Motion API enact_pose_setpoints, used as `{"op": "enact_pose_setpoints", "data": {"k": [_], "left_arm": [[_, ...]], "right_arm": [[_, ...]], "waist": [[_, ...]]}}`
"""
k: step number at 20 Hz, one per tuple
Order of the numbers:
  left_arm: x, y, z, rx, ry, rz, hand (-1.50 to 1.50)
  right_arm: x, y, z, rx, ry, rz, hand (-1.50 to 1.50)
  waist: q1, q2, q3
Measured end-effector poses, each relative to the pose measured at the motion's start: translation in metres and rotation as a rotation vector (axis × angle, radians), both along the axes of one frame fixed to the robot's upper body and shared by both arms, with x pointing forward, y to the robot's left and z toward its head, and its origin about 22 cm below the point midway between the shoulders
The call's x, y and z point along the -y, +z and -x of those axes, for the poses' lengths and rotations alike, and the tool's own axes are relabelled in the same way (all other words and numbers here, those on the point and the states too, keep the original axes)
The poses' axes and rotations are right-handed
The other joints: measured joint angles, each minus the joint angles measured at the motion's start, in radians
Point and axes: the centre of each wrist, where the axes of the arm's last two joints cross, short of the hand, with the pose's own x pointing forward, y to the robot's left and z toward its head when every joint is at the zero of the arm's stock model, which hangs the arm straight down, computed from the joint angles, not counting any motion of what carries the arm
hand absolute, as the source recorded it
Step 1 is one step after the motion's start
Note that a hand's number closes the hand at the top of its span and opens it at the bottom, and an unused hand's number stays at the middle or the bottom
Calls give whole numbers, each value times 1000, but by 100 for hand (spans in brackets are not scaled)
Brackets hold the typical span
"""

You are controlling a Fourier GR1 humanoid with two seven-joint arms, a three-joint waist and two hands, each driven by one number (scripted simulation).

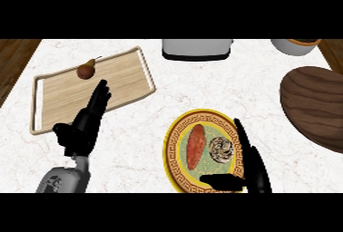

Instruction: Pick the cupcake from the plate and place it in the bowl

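A yellow-rimmed patterned plate (pixel 175 149) lies at the lower middle of the counter. On it are the brown-and-white swirled cupcake (pixel 220 150) and, left of it, a long reddish sausage-like food (pixel 195 145). My right hand (pixel 249 167) stands open on edge just right of the cupcake, fingers straight and pointing away, thumb stretched left over the plate's near rim. The dark wooden bowl (pixel 315 106) sits at the right edge, partly cut off. My left hand (pixel 87 122) rests open at the left, fingers lying over the near edge of a wooden tray.
A light wooden tray (pixel 124 74) at the upper left holds a brown pear (pixel 86 70). A white appliance (pixel 197 49) stands at the back middle and a grey pot (pixel 295 46) at the back right. Wooden floor shows beyond the counter's left edge.
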Motion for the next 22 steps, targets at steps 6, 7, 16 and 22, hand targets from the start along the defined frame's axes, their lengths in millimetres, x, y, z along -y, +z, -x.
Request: {"op": "enact_pose_setpoints", "data": {"k": [6,7,16,22], "left_arm": [[-1,2,-2,-2,7,2,0],[0,3,-1,-2,4,2,0],[-1,5,2,1,-4,1,0],[-2,5,1,-4,-4,3,0]], "right_arm": [[-2,-15,-10,-41,-9,95,-150],[-4,-16,-11,-50,-5,97,-150],[-7,-30,-15,-29,155,193,150],[-18,-37,-14,14,204,193,150]], "waist": [[1,0,0],[1,0,0],[0,-4,-5],[-2,-7,-8]]}}
